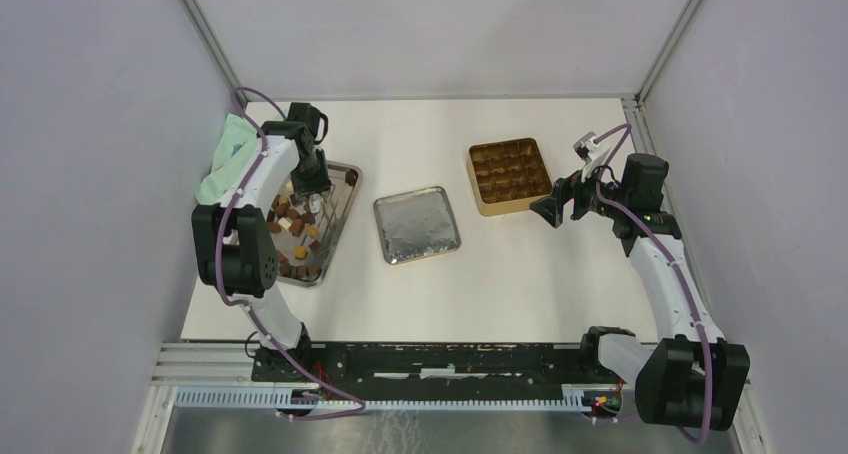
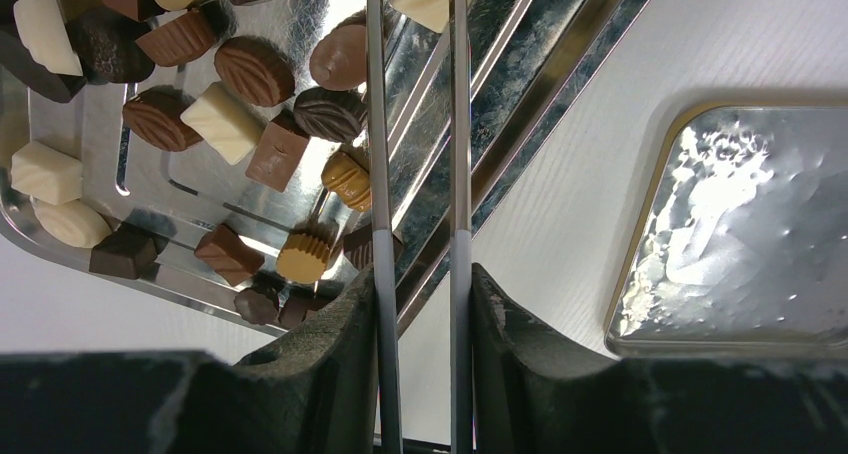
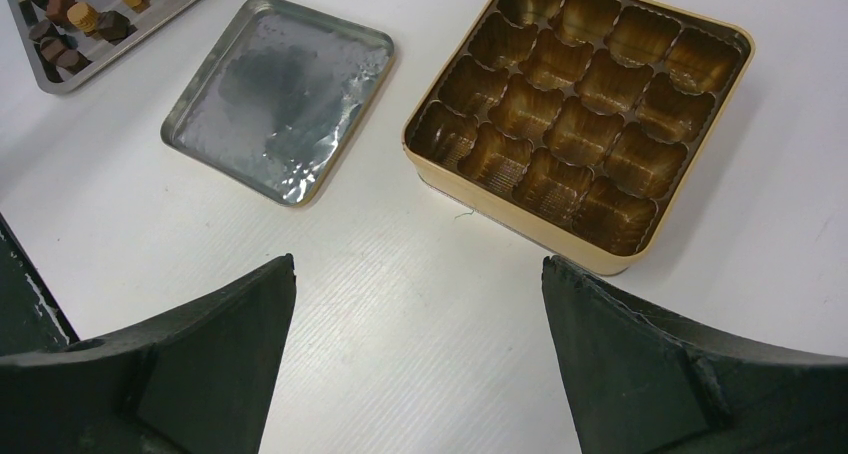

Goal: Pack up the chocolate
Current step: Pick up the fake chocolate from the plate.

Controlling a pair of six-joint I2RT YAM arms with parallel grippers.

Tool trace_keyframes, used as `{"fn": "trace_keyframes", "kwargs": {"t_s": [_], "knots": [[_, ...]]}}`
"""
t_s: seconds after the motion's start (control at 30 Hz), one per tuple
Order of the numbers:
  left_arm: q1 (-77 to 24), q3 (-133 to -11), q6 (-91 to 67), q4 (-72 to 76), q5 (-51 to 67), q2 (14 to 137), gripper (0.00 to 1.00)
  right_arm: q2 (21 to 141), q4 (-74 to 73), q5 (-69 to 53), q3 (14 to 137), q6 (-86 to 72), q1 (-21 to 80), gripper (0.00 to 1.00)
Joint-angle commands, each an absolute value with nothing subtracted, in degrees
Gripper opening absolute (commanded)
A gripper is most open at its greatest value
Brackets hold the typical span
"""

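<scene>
While the white table (image 1: 520, 274) bore a steel tray (image 1: 345, 189), a gold tin (image 3: 580, 114) and a flat silver lid (image 1: 417, 224) between them, the right gripper (image 3: 418, 264) hung wide open and empty near the tin. The left gripper (image 2: 418, 314) pinched long tweezers (image 2: 378, 124) over the tray, where the chocolate (image 2: 255, 71) lay jumbled, long axes pointing every way.

Tweezers (image 2: 377, 124) tips cut off, top edge; some choc (image 1: 296, 226) hidden under L arm (image 1: 255, 174).
</scene>
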State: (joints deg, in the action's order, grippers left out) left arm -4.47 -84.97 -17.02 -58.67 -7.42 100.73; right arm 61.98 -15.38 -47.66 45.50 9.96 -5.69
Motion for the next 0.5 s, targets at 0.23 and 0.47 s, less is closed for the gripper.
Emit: {"fn": "trace_keyframes", "kwargs": {"t_s": [0.23,0.47], "knots": [[-4.16,-85.42,-14.86,-57.13,-8.15,98.34,0.02,61.22,-14.66,-47.81,45.79,10.63,-5.89,0.98],[-4.12,-84.68,-15.84,-57.70,-7.60,95.02,0.02,61.02,-14.72,-47.99,45.70,10.70,-5.89,0.98]]}}
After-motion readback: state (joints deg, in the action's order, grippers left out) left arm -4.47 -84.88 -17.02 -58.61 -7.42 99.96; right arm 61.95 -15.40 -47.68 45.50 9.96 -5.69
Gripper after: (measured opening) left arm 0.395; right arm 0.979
